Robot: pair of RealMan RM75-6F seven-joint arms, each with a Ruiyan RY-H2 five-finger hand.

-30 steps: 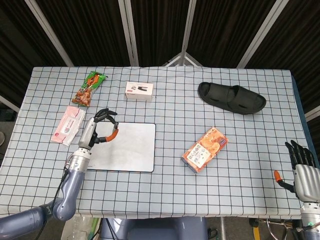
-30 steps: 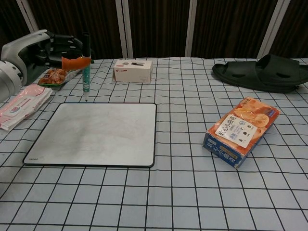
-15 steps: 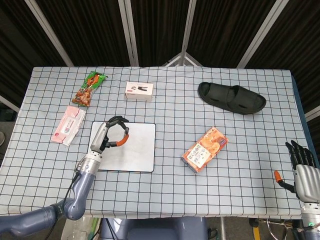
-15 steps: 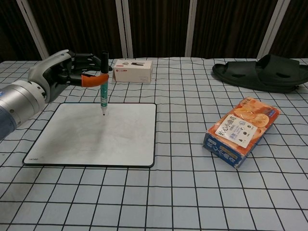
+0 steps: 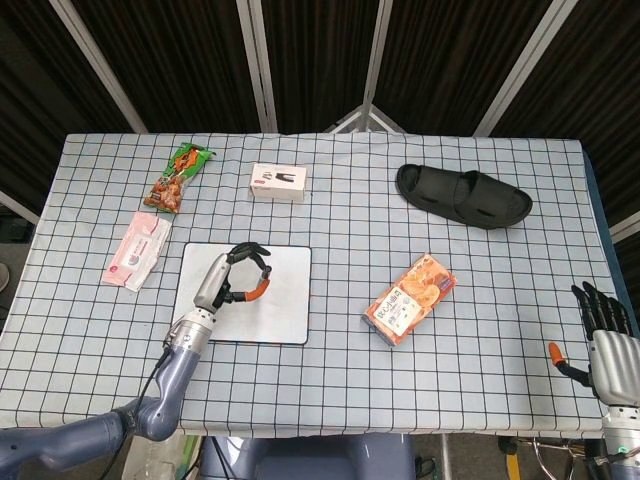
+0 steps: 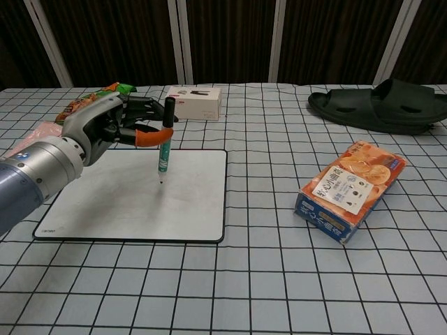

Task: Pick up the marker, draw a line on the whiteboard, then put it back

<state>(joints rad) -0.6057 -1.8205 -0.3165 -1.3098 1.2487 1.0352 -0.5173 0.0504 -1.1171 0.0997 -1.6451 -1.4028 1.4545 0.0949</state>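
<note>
My left hand [image 6: 115, 125] [image 5: 237, 277] pinches a green marker [image 6: 165, 143] with a black cap end up, held nearly upright. Its tip sits at or just above the whiteboard [image 6: 105, 202] [image 5: 285, 300], near the board's middle; I cannot tell whether it touches. No drawn line shows on the board. My right hand [image 5: 603, 335] hangs off the table's front right corner in the head view, fingers apart and holding nothing.
A pink tissue pack [image 5: 136, 251] lies left of the board and a snack bag [image 5: 177, 175] behind it. A small white box [image 6: 193, 102] sits past the board, an orange carton [image 6: 350, 188] to its right, a black slipper [image 6: 380, 105] far right.
My left hand has carried the marker from the board's far left edge rightward and toward me, over the board's middle, and lowered the tip. The right hand has stayed put.
</note>
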